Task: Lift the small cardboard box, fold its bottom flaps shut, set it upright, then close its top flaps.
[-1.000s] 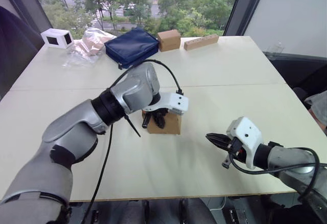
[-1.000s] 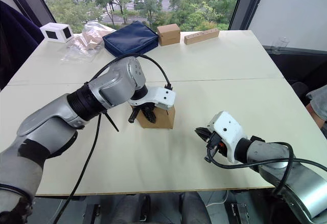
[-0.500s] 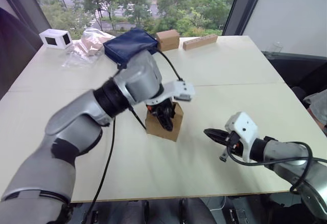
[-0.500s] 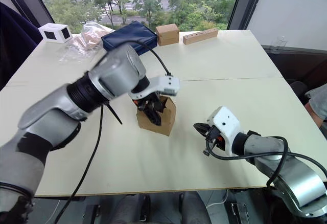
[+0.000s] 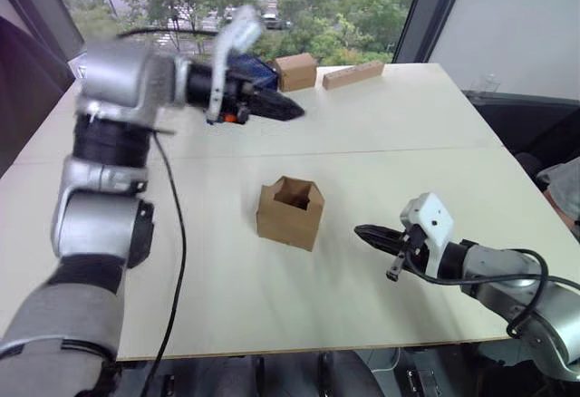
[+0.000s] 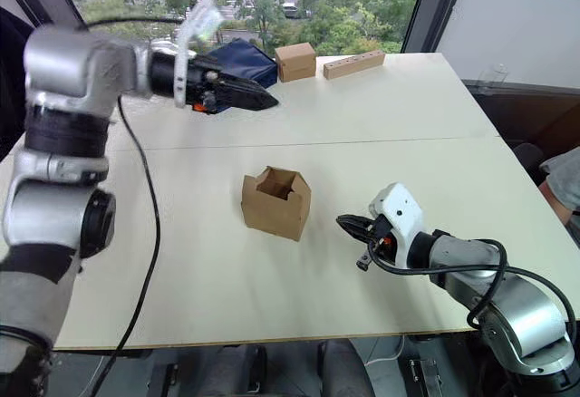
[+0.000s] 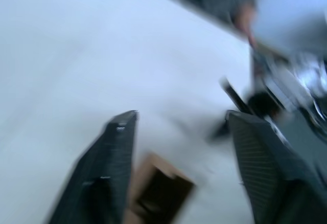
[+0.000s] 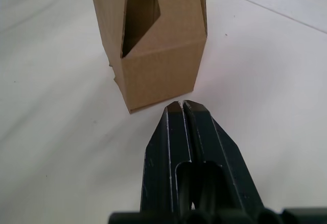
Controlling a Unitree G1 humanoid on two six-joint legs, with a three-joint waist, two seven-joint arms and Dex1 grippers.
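Box mid-frame, top flaps up: light, thin, crushable, so grip opposite walls; left gripper open, right gripper closed, both empty.

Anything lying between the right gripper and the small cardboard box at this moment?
Nothing: both eye views show bare table between the right gripper and the small cardboard box.
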